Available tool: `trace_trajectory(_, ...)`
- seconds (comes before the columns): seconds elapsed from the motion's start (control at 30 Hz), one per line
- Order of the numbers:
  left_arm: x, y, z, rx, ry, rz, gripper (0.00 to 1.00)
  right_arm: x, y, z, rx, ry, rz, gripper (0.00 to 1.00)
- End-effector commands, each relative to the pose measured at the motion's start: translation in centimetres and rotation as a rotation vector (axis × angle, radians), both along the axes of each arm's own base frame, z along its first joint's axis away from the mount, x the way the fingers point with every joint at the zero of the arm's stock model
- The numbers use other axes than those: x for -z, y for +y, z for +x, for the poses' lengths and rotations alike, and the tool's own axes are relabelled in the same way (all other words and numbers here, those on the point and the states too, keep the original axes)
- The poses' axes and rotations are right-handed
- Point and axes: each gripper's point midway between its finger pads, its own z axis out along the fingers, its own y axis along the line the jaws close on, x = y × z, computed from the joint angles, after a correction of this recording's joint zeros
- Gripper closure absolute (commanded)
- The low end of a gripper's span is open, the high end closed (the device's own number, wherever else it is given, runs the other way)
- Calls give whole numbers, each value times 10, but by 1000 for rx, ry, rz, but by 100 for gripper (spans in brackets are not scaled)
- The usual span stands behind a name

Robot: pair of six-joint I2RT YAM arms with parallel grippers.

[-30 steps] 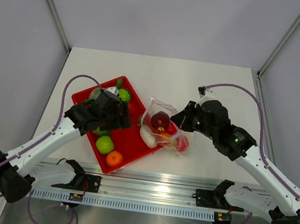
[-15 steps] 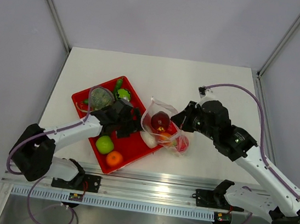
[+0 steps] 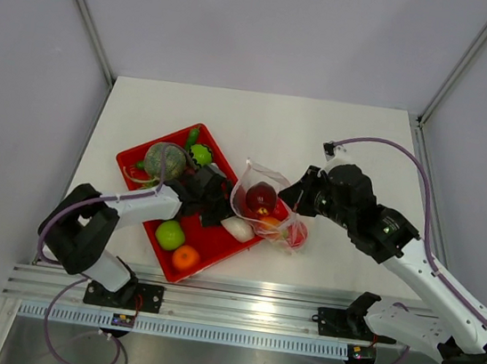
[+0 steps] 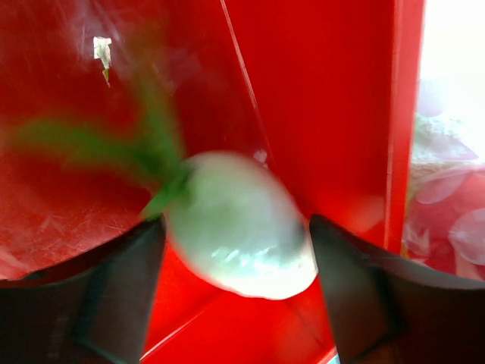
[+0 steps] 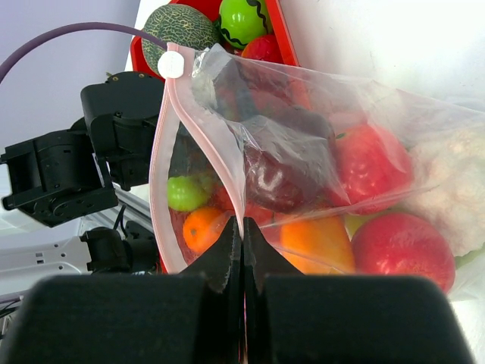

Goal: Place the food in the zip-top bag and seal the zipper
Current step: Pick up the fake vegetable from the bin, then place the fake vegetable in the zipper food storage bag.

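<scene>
My right hand (image 5: 242, 262) pinches the zipper (image 5: 162, 152) of the part-filled zip-top bag (image 5: 379, 114) at the red tray (image 4: 318, 76) edge. My open left hand (image 4: 235, 303) straddles a white radish (image 4: 242, 227). Not yet bagged: melon (image 3: 164, 158), green apple (image 3: 170, 235), orange (image 3: 185, 258). Bag unsealed.

Left arm (image 3: 137, 207) & right arm (image 3: 433, 279): white links, black joints; left tool (image 3: 219, 212), right tool (image 3: 287, 194) black; purple cables (image 3: 383, 144).

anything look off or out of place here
Nothing spilled or damaged. Only the zip-top bag sits askew, overlapping the right corner of the red tray, its rim pinched in the right gripper.
</scene>
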Motion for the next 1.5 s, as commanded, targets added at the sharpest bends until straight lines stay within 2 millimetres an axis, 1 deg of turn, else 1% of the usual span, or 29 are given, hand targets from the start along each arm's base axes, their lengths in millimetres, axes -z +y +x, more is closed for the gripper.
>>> trace_trajectory(0.0, -11, -8, 9, -1, -44, -26, 29, -21, 3, -1, -2, -44, 53, 99)
trace_trajectory(0.03, -13, -6, 9, -3, -43, -15, 32, -21, 3, -1, -2, -44, 53, 99)
trace_trajectory(0.07, -15, -4, 9, 0, -50, -7, 39, -22, 3, -1, -2, -46, 56, 99)
trace_trajectory(0.1, -20, -1, 11, -8, -66, 5, 42, -21, 3, -2, -2, -44, 53, 99)
trace_trajectory(0.17, -43, 6, 12, -8, -111, 19, 50, -21, 2, -1, 1, -44, 51, 99)
trace_trajectory(0.2, -51, 13, 17, -29, -147, 44, 52, -21, 1, -1, 4, -45, 51, 99)
trace_trajectory(0.23, -75, 18, 18, -42, -191, 41, 54, -19, 1, -2, 3, -41, 47, 99)
trace_trajectory(0.27, -86, 29, 24, -64, -237, 81, 56, -20, 1, -2, 4, -42, 48, 99)
trace_trajectory(0.3, -92, 40, 20, -73, -242, 122, 56, -20, 1, -2, 4, -43, 49, 99)
trace_trajectory(0.37, -136, 53, 27, -104, -348, 134, 58, -19, 1, -1, 6, -42, 49, 99)
trace_trajectory(0.4, -146, 71, 27, -142, -373, 196, 60, -18, 2, -2, 1, -40, 51, 99)
trace_trajectory(0.43, -157, 82, 27, -173, -399, 228, 62, -19, 3, -1, 0, -43, 56, 99)
trace_trajectory(0.47, -185, 96, 29, -233, -472, 234, 62, -19, 3, -1, 0, -43, 57, 99)
trace_trajectory(0.53, -207, 108, 27, -264, -535, 238, 62, -18, 6, 0, -7, -40, 60, 99)
trace_trajectory(0.57, -225, 117, 25, -280, -591, 230, 62, -18, 7, 0, -8, -41, 61, 99)
trace_trajectory(0.6, -241, 119, 25, -289, -626, 217, 62, -18, 9, 1, -14, -40, 64, 99)
trace_trajectory(0.67, -260, 122, 24, -274, -672, 218, 63, -16, 12, 2, -17, -35, 63, 99)
trace_trajectory(0.7, -275, 120, 25, -269, -699, 202, 63, -16, 13, 2, -20, -35, 65, 99)
trace_trajectory(0.77, -286, 112, 23, -227, -726, 190, 63, -17, 14, 3, -23, -35, 67, 99)
trace_trajectory(0.8, -295, 105, 24, -216, -751, 167, 64, -17, 15, 4, -21, -35, 66, 99)
trace_trajectory(0.83, -298, 100, 24, -199, -763, 155, 64, -18, 15, 4, -23, -36, 68, 99)
trace_trajectory(0.9, -309, 82, 18, -152, -795, 100, 64, -17, 15, 4, -22, -32, 66, 100)
trace_trajectory(1.0, -319, 59, 11, -79, -822, 18, 64, -19, 13, 4, -12, -33, 62, 100)
trace_trajectory(1.13, -319, 36, 1, -10, -813, -35, 65, -21, 11, 4, -5, -37, 60, 99)
trace_trajectory(1.2, -321, 30, -2, -2, -823, -52, 65, -22, 12, 5, -5, -37, 62, 99)
trace_trajectory(1.23, -321, 24, -7, 17, -824, -69, 65, -22, 13, 4, -7, -38, 66, 99)
trace_trajectory(1.4, -310, -5, -13, 78, -798, -100, 65, -23, 17, 7, -17, -37, 65, 100)
trace_trajectory(1.43, -308, -12, -18, 97, -792, -108, 65, -24, 18, 7, -19, -39, 65, 99)
trace_trajectory(1.47, -306, -15, -18, 93, -795, -103, 65, -24, 19, 8, -21, -38, 66, 100)
